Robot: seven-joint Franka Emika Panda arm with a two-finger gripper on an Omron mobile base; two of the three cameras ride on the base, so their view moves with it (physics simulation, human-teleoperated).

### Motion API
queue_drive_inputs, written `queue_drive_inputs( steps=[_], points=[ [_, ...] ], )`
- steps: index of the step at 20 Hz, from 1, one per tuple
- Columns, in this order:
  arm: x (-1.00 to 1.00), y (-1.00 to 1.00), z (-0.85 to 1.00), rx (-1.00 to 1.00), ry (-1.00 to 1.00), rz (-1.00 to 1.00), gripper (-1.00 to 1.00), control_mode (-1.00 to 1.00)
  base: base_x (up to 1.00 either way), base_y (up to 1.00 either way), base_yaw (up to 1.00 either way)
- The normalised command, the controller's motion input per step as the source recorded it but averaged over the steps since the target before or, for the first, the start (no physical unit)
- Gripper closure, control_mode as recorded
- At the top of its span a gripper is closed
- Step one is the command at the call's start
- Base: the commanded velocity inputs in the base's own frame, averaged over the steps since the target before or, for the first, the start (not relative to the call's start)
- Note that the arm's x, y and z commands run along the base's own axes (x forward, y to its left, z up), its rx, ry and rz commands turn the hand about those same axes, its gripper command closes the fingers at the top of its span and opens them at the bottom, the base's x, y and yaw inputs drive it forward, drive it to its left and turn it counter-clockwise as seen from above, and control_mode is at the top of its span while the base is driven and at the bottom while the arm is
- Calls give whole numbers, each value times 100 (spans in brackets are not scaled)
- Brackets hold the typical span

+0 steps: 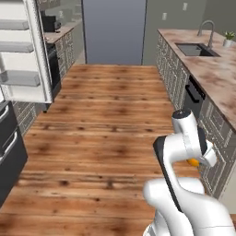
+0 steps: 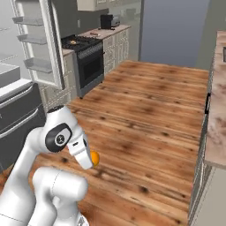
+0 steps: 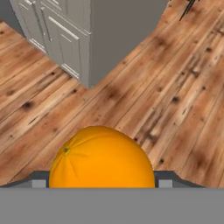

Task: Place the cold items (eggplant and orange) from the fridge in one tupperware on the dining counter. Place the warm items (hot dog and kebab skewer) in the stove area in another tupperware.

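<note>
Left base view: the white arm rises from the lower right, elbow folded, hand turned down and away. A sliver of the orange (image 1: 194, 162) shows just under the wrist, tucked against the hand; the gripper (image 1: 197, 162) itself is mostly hidden behind the arm's own body, fingers not visible here. The orange hangs above the wooden floor (image 1: 110, 120), close beside the grey cabinet fronts under the dining counter (image 1: 216, 76), well below the counter's marble top. The sink (image 1: 196, 49) sits far along that counter, well apart from the orange. The fridge (image 1: 27, 50) stands open at the far left across the floor from the counter, shelves showing.

Right base view: the arm rises from the lower left. The orange (image 2: 94, 158) peeks out beside the white hand, over the floor. The gripper (image 2: 92, 160) is largely masked by the wrist. The stove (image 2: 86, 55) stands across the floor, well apart from the orange; the fridge door is left of it.

Hand view: the orange (image 3: 101, 157) sits square between the two fingers, its sides reaching the grey finger tips (image 3: 38, 180) on either side, stem dimple to the upper left. The fingers are clamped on the orange, held wide by its girth. Floor planks and a grey cabinet corner (image 3: 83, 39) lie beyond.
</note>
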Motion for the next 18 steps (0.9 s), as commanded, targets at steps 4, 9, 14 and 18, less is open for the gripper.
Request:
queue_drive_inputs(
  steps=[4, 9, 14, 18],
  points=[
    [0, 0, 0, 0, 0, 0, 100, 100, -76, -12, -31],
    [0, 0, 0, 0, 0, 0, 100, 100, -37, -89, -9],
    [0, 0, 0, 0, 0, 0, 100, 100, -9, -100, -2],
    [0, 0, 0, 0, 0, 0, 100, 100, 0, -100, -2]
  ],
)
